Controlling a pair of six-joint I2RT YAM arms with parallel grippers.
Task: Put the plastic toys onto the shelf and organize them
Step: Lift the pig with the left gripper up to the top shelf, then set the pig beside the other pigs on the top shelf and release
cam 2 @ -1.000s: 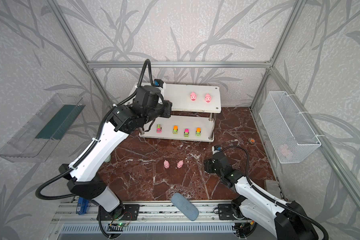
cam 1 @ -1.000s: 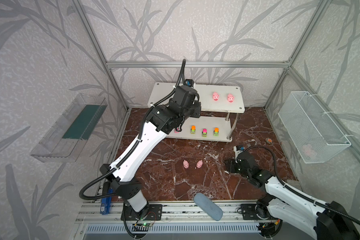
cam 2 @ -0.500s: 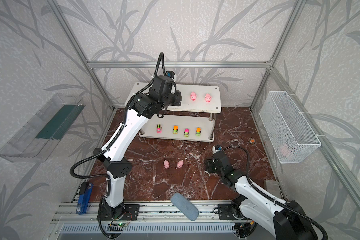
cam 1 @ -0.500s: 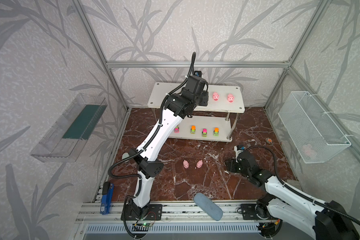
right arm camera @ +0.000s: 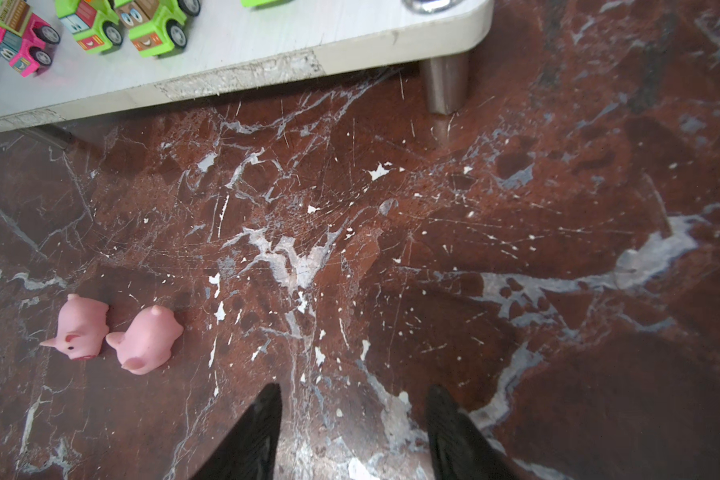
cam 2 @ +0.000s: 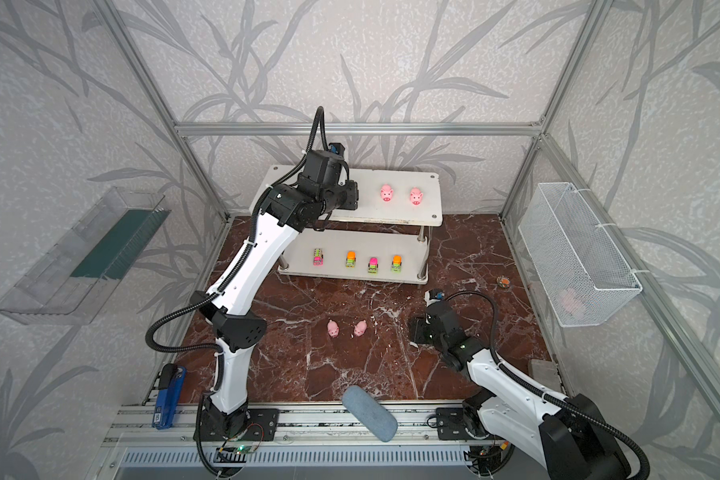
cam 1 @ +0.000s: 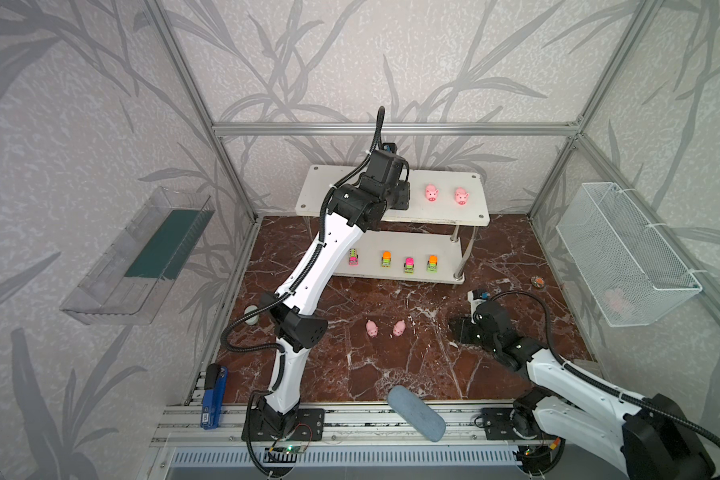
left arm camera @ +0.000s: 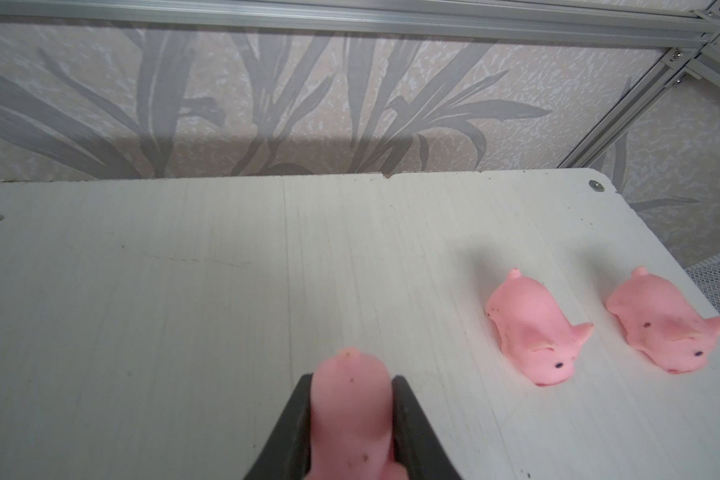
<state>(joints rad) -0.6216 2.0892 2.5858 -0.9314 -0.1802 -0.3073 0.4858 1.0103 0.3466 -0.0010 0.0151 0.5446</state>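
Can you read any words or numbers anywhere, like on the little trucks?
No words or numbers can be read anywhere.
Pink truck: there is print on its roof, too blurred to read.
Green trucks: only painted faces, no letters.
Blue tool: it has a white label, too small to read.

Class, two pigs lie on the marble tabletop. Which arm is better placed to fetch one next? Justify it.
Right. The right gripper hangs open and empty low over the marble, near the nearer loose pig; the left gripper is shut on another pig over the shelf.
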